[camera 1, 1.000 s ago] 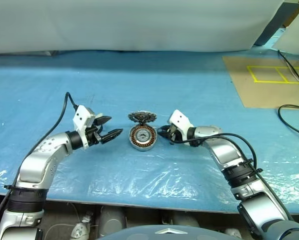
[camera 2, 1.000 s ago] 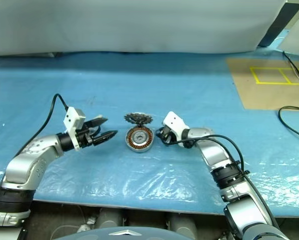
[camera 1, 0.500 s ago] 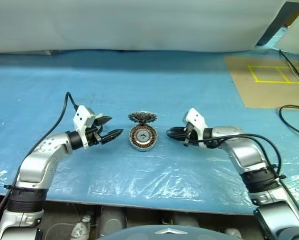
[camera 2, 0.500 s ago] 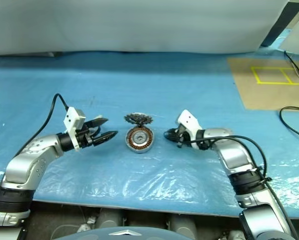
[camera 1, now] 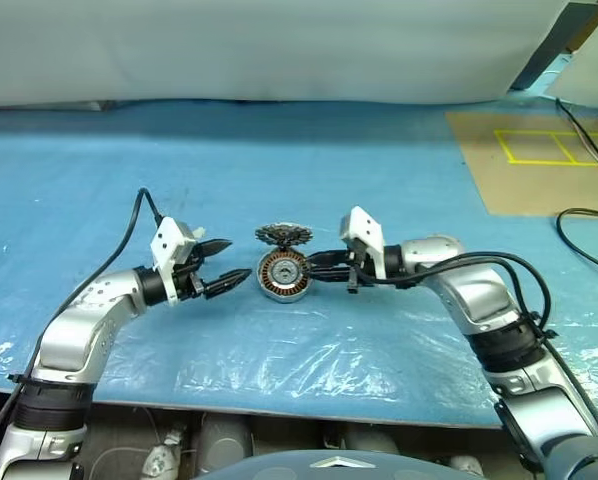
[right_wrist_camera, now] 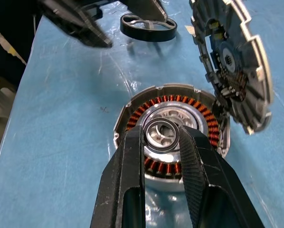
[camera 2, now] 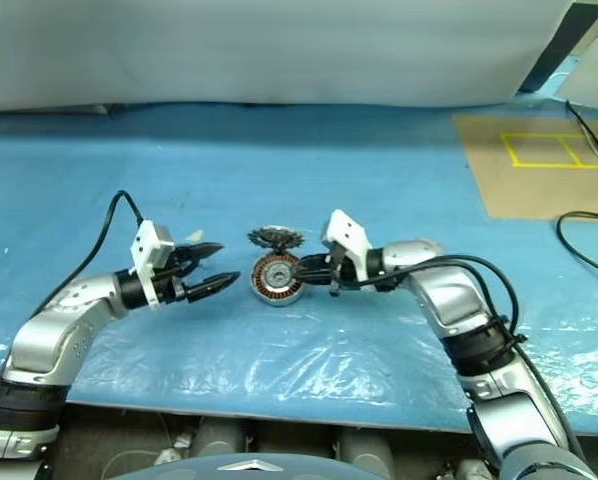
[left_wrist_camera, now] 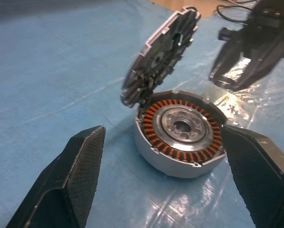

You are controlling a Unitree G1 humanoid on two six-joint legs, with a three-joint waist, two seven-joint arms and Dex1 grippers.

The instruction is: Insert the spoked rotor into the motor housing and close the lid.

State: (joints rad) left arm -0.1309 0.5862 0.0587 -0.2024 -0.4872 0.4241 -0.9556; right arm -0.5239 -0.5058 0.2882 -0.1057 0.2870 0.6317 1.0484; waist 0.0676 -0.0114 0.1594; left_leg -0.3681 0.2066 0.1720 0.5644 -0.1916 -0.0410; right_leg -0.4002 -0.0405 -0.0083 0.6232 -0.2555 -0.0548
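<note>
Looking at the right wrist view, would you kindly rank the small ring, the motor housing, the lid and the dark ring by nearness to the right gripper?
1. small ring: clamped between the right gripper fingers.
2. motor housing: directly under the fingertips.
3. lid: tilted up at the housing's rim.
4. dark ring: lying flat beyond the housing.

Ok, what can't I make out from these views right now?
- Right wrist view: whether the small ring in the right gripper touches the motor housing; seen from above, the gap can't be judged.
- Right wrist view: the black ring on the table is partly covered by the left gripper.
- Head views: the notched disc has its lower edge behind the housing.
</note>
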